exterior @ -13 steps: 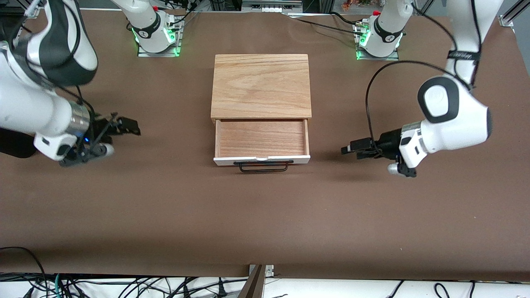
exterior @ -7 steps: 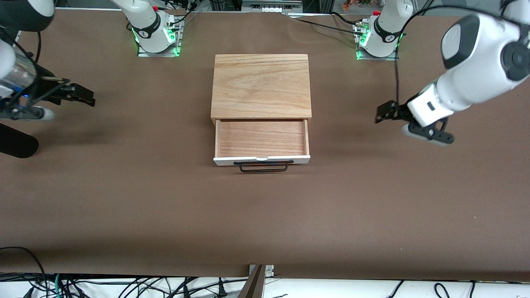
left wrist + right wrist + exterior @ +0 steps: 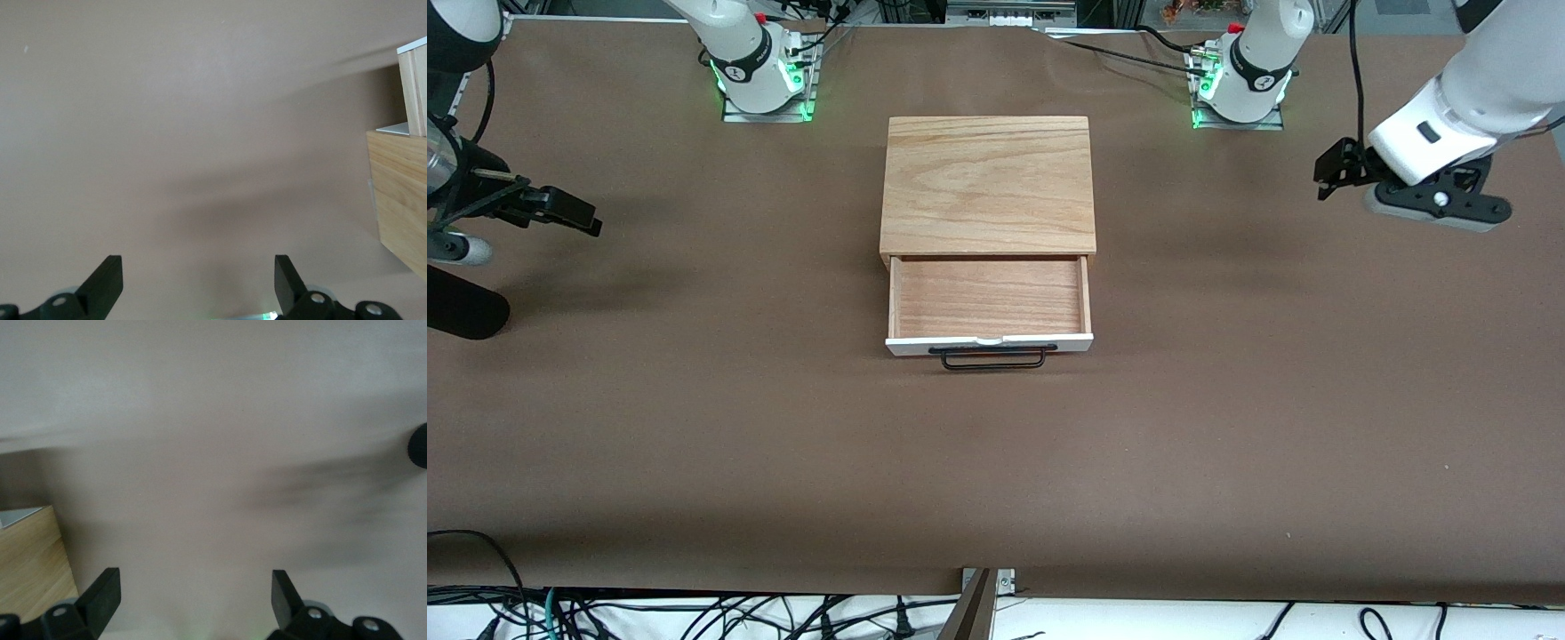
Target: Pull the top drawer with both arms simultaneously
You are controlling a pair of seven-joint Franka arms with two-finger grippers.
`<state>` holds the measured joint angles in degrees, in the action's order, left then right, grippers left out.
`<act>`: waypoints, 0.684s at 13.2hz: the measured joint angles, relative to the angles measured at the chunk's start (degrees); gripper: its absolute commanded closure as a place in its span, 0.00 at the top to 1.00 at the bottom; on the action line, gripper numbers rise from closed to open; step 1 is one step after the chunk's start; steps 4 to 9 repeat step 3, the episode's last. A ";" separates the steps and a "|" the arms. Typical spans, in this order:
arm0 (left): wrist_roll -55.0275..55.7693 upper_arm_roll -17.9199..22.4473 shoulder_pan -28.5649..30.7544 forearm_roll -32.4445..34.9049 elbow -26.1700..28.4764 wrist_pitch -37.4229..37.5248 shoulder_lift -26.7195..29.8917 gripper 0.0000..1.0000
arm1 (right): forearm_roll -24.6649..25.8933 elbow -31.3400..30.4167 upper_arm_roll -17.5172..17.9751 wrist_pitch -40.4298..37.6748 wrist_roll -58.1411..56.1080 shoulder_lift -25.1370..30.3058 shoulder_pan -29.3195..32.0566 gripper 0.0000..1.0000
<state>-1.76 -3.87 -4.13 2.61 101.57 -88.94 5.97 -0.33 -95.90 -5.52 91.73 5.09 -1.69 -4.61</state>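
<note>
Top drawer [image 3: 989, 307] sits pulled out at frame centre, bar handle [image 3: 992, 356] free, so I read the pull as done: left hand [image 3: 1327, 169] upper right, right hand [image 3: 578, 213] left edge, both open over bare surface [image 3: 783, 444]

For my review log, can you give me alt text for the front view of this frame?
A light wood cabinet sits mid-table with its top drawer pulled open toward the camera, showing nothing inside. Both arms are away from it: the left claw and right claw, both open, hover over bare table at either end.
</note>
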 measured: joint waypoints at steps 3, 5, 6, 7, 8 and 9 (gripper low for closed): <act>3.26 0.09 0.59 -0.26 -1.55 1.46 -0.08 1.00 | 0.02 0.12 1.54 0.05 0.93 0.00 0.04 1.00; 3.26 0.09 0.59 -0.26 -1.55 1.46 -0.08 1.00 | 0.02 0.12 1.54 0.05 0.93 0.00 0.04 1.00; 3.26 0.09 0.59 -0.26 -1.55 1.46 -0.08 1.00 | 0.02 0.12 1.54 0.05 0.93 0.00 0.04 1.00; 3.26 0.09 0.59 -0.26 -1.55 1.46 -0.08 1.00 | 0.02 0.12 1.54 0.05 0.93 0.00 0.04 1.00; 3.26 0.09 0.59 -0.26 -1.55 1.46 -0.08 1.00 | 0.02 0.12 1.54 0.05 0.93 0.00 0.04 1.00; 3.26 0.09 0.59 -0.26 -1.55 1.46 -0.08 1.00 | 0.02 0.12 1.54 0.05 0.93 0.00 0.04 1.00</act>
